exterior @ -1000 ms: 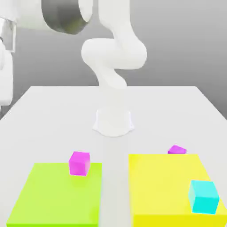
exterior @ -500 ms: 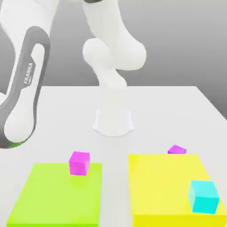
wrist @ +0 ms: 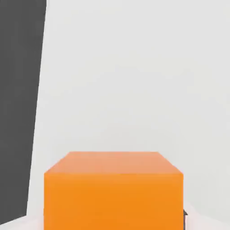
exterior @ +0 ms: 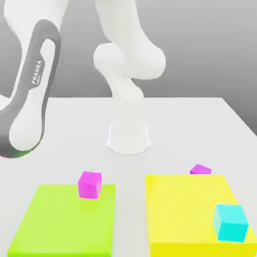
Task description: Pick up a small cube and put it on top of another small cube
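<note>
A small orange cube (wrist: 113, 191) looms large in the hand view, held just off the white table. My gripper (wrist: 113, 220) is shut on it; a dark sliver of a fingertip (wrist: 184, 214) touches its side. In the exterior view a magenta cube (exterior: 90, 184) sits at the far edge of the green pad (exterior: 60, 226). A second magenta cube (exterior: 200, 169) lies on the table just behind the yellow pad (exterior: 180, 211). A larger cyan cube (exterior: 230, 222) stands on the yellow pad near its front right corner. The arm's forearm (exterior: 30, 100) reaches down at the exterior view's left.
The robot's white base (exterior: 128, 138) stands mid-table behind the two pads. In the hand view the table's edge (wrist: 39, 112) runs close beside the orange cube, with dark floor beyond it. A strip of bare table separates the green and yellow pads.
The arm swung and lowered at the exterior view's left, its forearm coming into view and then rising slightly. The gripper went from open to shut. The cubes on the pads stayed put.
</note>
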You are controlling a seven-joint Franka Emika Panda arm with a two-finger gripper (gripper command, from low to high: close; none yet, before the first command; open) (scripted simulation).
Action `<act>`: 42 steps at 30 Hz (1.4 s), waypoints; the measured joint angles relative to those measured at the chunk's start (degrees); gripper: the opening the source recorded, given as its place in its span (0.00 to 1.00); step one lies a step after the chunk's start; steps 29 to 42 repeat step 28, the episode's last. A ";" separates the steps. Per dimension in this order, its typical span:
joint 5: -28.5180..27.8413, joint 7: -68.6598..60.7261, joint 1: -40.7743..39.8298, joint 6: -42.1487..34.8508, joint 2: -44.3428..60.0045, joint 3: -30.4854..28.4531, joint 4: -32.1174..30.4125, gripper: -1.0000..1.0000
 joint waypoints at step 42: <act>-6.42 -21.41 10.04 8.39 -30.25 5.34 -38.34 1.00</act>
